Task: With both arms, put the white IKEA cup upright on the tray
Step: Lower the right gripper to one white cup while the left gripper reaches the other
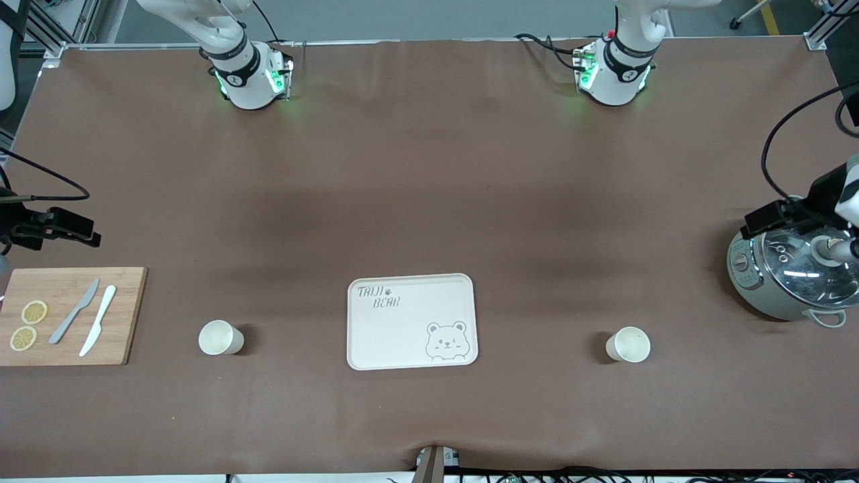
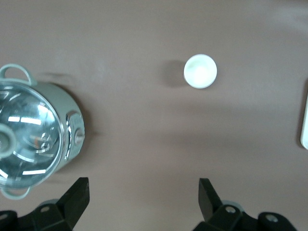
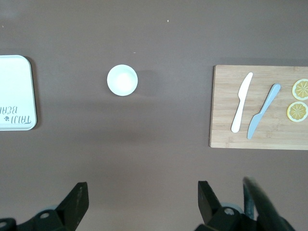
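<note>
The cream-white tray (image 1: 402, 335) with the bear drawing lies empty at the table's middle, near the front camera. One white cup (image 1: 220, 337) stands upright beside it toward the right arm's end, and shows in the right wrist view (image 3: 122, 80). A second white cup (image 1: 629, 345) stands upright toward the left arm's end, and shows in the left wrist view (image 2: 200, 71). My left gripper (image 2: 144, 197) is open and empty, high over bare table beside the pot. My right gripper (image 3: 143, 199) is open and empty, high over bare table between its cup and the cutting board.
A wooden cutting board (image 1: 121, 315) with a grey knife (image 1: 74, 312), a white knife (image 1: 98, 320) and two lemon slices (image 1: 33, 312) lies at the right arm's end. A lidded pot (image 1: 785, 275) stands at the left arm's end. The tray's edge (image 2: 304, 120) shows in the left wrist view.
</note>
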